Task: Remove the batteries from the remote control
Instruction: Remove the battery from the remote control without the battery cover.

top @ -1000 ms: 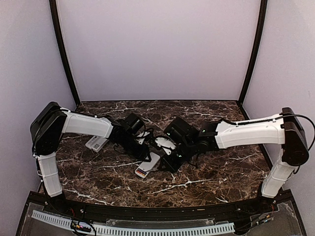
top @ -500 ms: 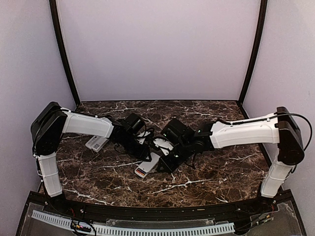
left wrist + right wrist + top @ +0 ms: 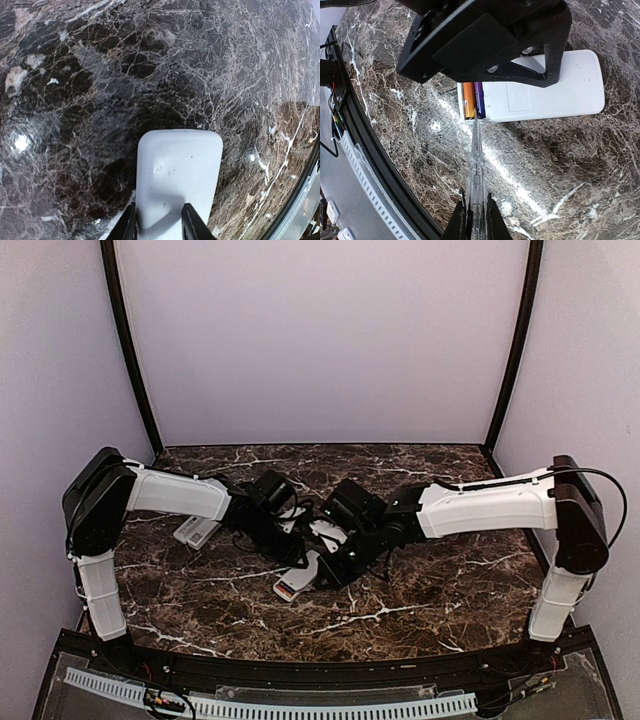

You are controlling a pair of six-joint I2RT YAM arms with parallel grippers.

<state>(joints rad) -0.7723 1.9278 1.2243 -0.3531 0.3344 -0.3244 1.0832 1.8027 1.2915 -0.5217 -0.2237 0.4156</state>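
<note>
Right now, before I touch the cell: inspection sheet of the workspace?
Surface: dark veined marble table.
Job's things: white remote, bay open; orange battery and purple battery inside.
Clutter: pale pieces by the left arm.
Grippers: left gripper rests on the remote; right gripper shut on a clear stick, tip at the batteries.
Cables: black cable along the right arm; wires at the front rail.
Surroundings: lilac walls, black posts.
</note>
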